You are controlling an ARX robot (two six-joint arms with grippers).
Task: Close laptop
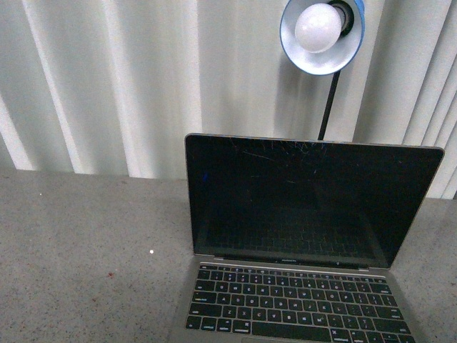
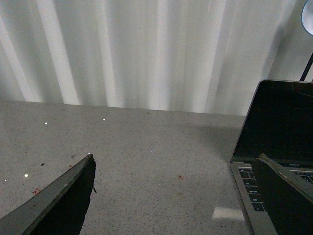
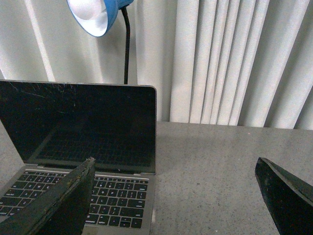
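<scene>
The laptop (image 1: 307, 236) is stood open on the worktop (image 1: 86, 243), lamp (image 1: 321, 32) at its 12 o'clock, and, with left gripper (image 2: 175, 159) and right gripper (image 3: 176, 159) splayed empty, could be skidded by a careless push.

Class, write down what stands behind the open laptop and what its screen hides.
Behind the laptop rises a blue lamp with a white bulb on a black stem, before a pale pleated curtain. The screen covers the lamp's base.
</scene>
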